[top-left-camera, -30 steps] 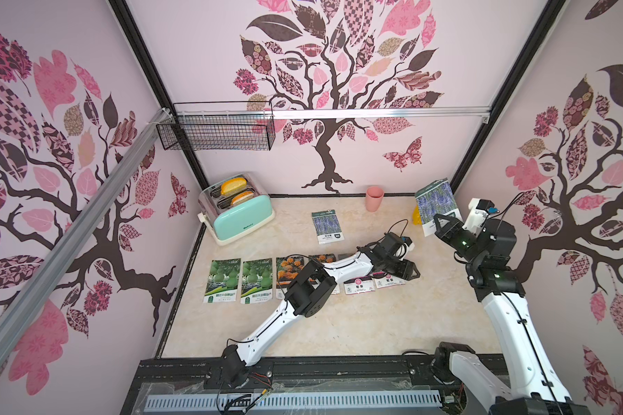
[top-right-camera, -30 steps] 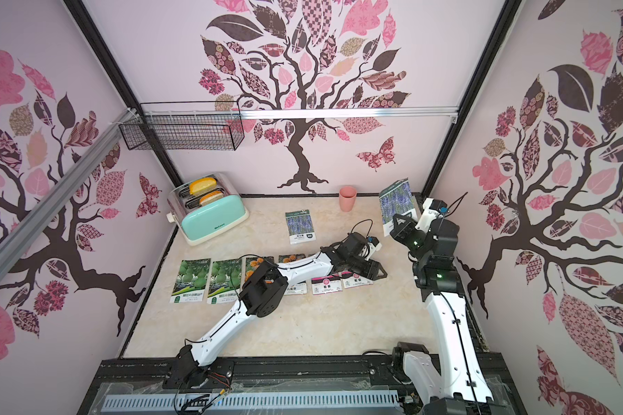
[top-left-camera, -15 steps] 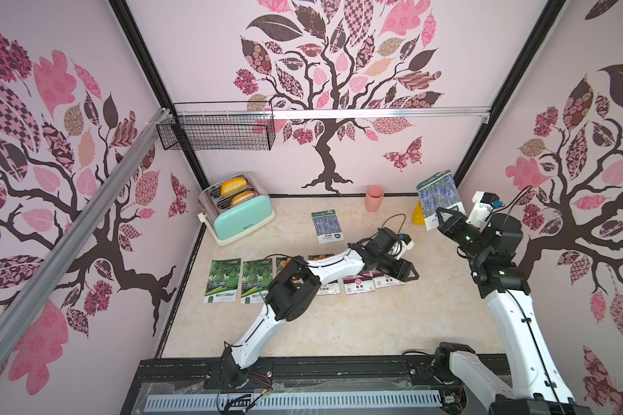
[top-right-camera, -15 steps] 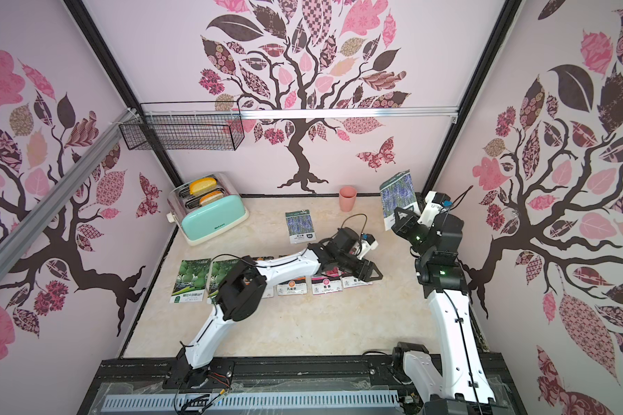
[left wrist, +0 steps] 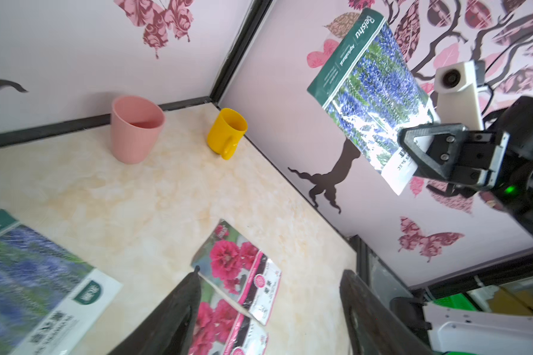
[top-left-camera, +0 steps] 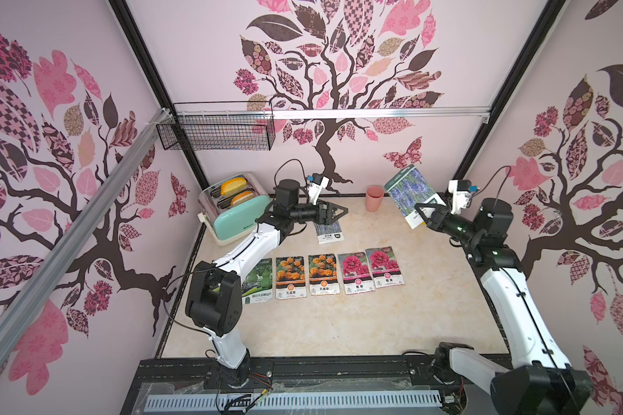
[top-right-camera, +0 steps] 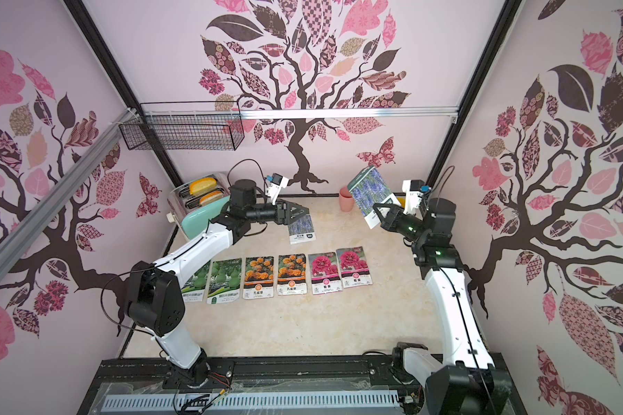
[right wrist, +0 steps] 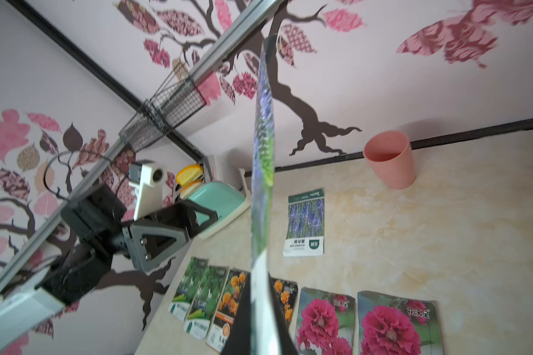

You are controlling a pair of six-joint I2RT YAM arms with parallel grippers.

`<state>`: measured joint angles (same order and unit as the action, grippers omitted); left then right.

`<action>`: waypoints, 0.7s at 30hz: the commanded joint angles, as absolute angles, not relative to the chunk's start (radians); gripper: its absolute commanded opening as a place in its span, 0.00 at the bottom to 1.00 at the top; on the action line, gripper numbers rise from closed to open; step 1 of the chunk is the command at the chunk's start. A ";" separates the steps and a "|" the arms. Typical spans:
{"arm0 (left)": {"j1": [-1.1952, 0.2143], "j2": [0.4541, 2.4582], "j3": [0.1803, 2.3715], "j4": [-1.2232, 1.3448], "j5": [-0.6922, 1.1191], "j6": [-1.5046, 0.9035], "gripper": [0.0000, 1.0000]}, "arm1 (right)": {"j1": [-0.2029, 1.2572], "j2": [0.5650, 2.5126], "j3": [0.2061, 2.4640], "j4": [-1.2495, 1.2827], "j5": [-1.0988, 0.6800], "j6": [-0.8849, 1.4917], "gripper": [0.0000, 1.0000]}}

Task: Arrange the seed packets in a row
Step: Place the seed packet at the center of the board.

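At the far left a wire basket (top-left-camera: pixel 218 131) hangs on the back wall, and below it a mint toaster (top-left-camera: pixel 236 219) stands in the back left corner of the surface (top-left-camera: pixel 339 330). Nearer the front, six seed packets lie flat in a row, edges close or touching, white label strips toward the front. First come the two gourd packets (top-right-camera: pixel 225 280), the leftmost partly hidden under the left arm. Next are the two marigold packets (top-left-camera: pixel 290 276), then the two magenta-flower packets (top-left-camera: pixel 356 273), the last of which sits a shade further back than its neighbours. Behind the marigolds and apart from the row lies a loose lavender packet (top-left-camera: pixel 328 231), flat, its label strip also toward the front. The left hand (top-left-camera: pixel 339 211) hovers over that packet's far end, pointing right, its fingers (left wrist: pixel 173 316) spread wide with nothing between them. Further right a pink cup (top-left-camera: pixel 374 197) stands upright by the back wall, and the left wrist view shows a yellow cup (left wrist: pixel 226 132) in the back right corner. Rightmost, the right hand (top-left-camera: pixel 423 215) is clamped tight on the white label end of the second lavender packet (top-left-camera: pixel 409 190), which is up in the air, tilted, clear of the surface and near the right wall.
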<state>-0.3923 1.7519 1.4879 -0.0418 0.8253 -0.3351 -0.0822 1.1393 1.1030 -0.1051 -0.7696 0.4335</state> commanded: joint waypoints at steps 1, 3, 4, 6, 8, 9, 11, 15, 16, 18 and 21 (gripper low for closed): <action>-0.414 1.772 1.648 -0.200 0.858 -0.079 0.75 | -0.020 1.191 1.183 -0.207 -0.916 0.284 0.00; -0.414 1.790 1.710 -0.282 0.843 0.034 0.76 | 0.010 1.216 1.187 -0.240 -0.932 0.229 0.00; -0.414 1.792 1.725 -0.319 0.828 0.102 0.77 | 0.021 1.227 1.188 -0.264 -0.933 0.199 0.00; -0.414 1.781 1.722 -0.356 0.791 0.198 0.78 | 0.045 1.249 1.199 -0.328 -0.935 0.125 0.00; -0.413 1.773 1.706 -0.372 0.744 0.268 0.81 | 0.085 1.270 1.225 -0.426 -0.883 0.030 0.00; -0.414 1.773 1.704 -0.392 0.733 0.306 0.81 | 0.110 1.283 1.235 -0.465 -0.856 -0.014 0.00; -0.414 1.777 1.700 -0.409 0.723 0.345 0.81 | 0.149 1.302 1.242 -0.494 -0.816 -0.058 0.00; -0.422 1.774 1.666 -0.382 0.711 0.388 0.82 | 0.195 1.331 1.250 -0.520 -0.785 -0.103 0.00; -0.429 1.771 1.661 -0.381 0.676 0.410 0.82 | 0.201 1.335 1.249 -0.525 -0.776 -0.111 0.00; -0.439 1.766 1.652 -0.385 0.638 0.458 0.83 | 0.213 1.339 1.247 -0.542 -0.759 -0.134 0.00; -0.440 1.765 1.655 -0.401 0.623 0.514 0.83 | 0.232 1.344 1.238 -0.554 -0.752 -0.156 0.00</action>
<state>-0.4335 1.7699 1.6543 -0.3847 0.6617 0.4171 0.2153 1.3449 1.2110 -0.5076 -0.7761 -0.0967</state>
